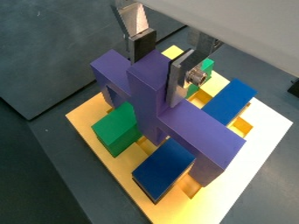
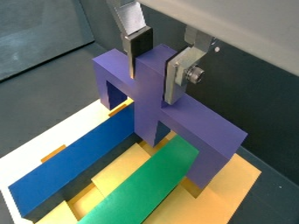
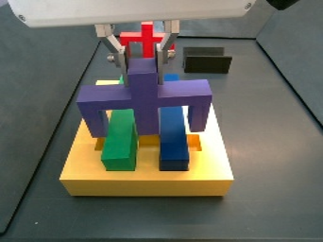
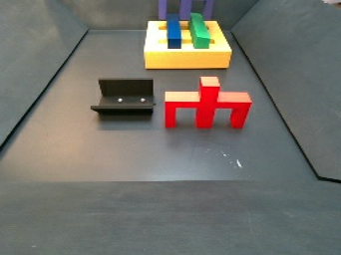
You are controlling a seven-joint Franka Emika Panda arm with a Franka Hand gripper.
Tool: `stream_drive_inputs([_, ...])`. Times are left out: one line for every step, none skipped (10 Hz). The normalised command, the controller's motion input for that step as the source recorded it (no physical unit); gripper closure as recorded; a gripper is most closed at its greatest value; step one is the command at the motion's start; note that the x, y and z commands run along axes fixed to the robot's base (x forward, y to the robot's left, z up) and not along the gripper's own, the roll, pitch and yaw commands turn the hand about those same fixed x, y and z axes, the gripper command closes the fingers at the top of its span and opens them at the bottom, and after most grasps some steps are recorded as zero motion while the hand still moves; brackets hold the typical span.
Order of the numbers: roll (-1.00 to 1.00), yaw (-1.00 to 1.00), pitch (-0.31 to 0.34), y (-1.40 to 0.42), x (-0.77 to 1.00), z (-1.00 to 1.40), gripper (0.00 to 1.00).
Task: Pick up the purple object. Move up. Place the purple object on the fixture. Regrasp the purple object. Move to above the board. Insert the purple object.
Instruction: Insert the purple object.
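I am holding my gripper (image 1: 160, 58) above the board (image 1: 271, 122), with its two silver fingers (image 2: 136, 39) standing on either side of the purple object's (image 2: 163, 109) central post. In both wrist views the dark pads are lying right against the post's faces, so the fingers are clamped on it (or at least touching it on both sides). In a side view the gripper (image 3: 143, 59) is sitting at the top of the post, under the white body of my wrist.

The purple object (image 3: 143, 95) is held upright just above the board (image 3: 146, 177), its crossbar spanning across the green bar (image 3: 120, 138) and the blue bar (image 3: 173, 137), which are lying side by side along the yellow slab. The crossbar's legs are reaching down at the outer sides of the two bars, towards the board's long edges; they are not seated yet.

In a side view, the board (image 4: 188, 56) is sitting at the far edge of the dark floor. Well apart from it, near the middle of the floor, the black fixture (image 4: 124, 99) is standing just beside the red forked piece (image 4: 206, 104), with a narrow gap between them.
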Motion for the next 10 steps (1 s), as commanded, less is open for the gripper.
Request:
stream_drive_inputs([0.01,0.0,0.0,0.0,0.08,-0.07,1.0])
stream_drive_inputs([0.02,0.0,0.0,0.0,0.14,-0.06,1.0])
stream_drive_inputs([0.02,0.0,0.0,0.0,0.19,-0.07,1.0])
stream_drive_inputs([0.02,0.0,0.001,0.0,0.23,-0.05,1.0])
stream_drive_inputs([0.03,0.0,0.02,0.0,0.07,0.0,1.0])
stream_drive_inputs([0.03,0.0,0.0,0.0,-0.03,0.0,1.0])
stream_drive_inputs([0.01,0.0,0.0,0.0,0.0,0.0,1.0])
stream_drive_inputs([0.04,0.0,0.0,0.0,-0.1,0.0,1.0])
stream_drive_inputs([0.05,0.0,0.0,0.0,-0.24,0.11,1.0])
stream_drive_inputs([0.04,0.0,0.0,0.0,-0.21,0.07,1.0])
